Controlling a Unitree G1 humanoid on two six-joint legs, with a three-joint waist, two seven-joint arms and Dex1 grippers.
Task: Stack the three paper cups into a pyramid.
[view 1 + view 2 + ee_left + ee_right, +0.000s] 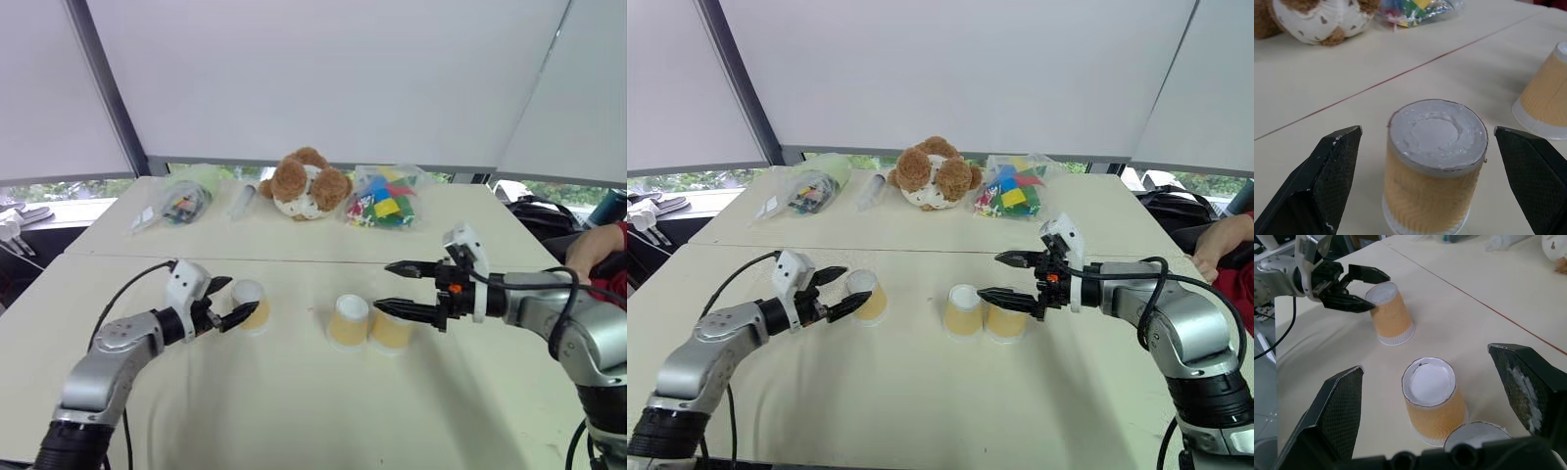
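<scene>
Up close, the left wrist view catches the crinkled white base of the lone cup (pixel 1436 166), upside down, tan ribbed sides, sitting between the spread fingers of the left gripper (pixel 223 303), untouched. From the head views, the cup pair (pixel 369 323) stands touching, near side of the teddy bear (pixel 306 184). Right gripper (pixel 402 288) is wide open above them, holding nothing.

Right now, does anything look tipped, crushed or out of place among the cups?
Nothing stands out. All three paper cups sit upside down and upright on the table: one between the open left tool, two side by side near the right tool.
</scene>
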